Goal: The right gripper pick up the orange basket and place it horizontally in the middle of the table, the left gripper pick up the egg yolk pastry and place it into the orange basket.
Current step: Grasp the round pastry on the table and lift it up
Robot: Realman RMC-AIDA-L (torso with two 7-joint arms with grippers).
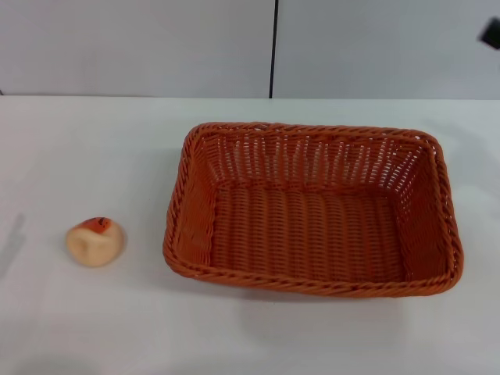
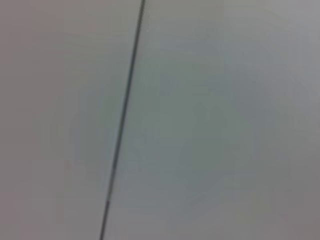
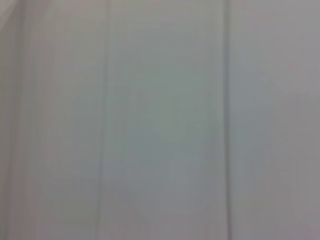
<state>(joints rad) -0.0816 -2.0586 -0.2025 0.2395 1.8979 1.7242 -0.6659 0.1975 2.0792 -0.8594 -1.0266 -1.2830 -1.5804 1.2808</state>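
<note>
Two things lie on the table (image 1: 94, 328): the orange basket (image 1: 312, 207) and the egg yolk pastry (image 1: 94, 241). The basket sits upright with its long side across the head view, somewhat to the robot's right of centre, its hollow open and holding nothing. The pastry rests on the bare tabletop well apart from the basket, on the robot's left, its orange-red patch turned up and slightly away. Nothing stands between the two, and nothing covers either. Behind the table runs a pale wall (image 1: 141, 47) split by a dark vertical seam (image 1: 273, 47). A small dark shape at the far upper right edge is perhaps the right gripper (image 1: 491, 33); whether its fingers are apart or together cannot be told. The left gripper is out of sight; its wrist view shows only a pale surface crossed by a thin dark line (image 2: 125, 115).
</note>
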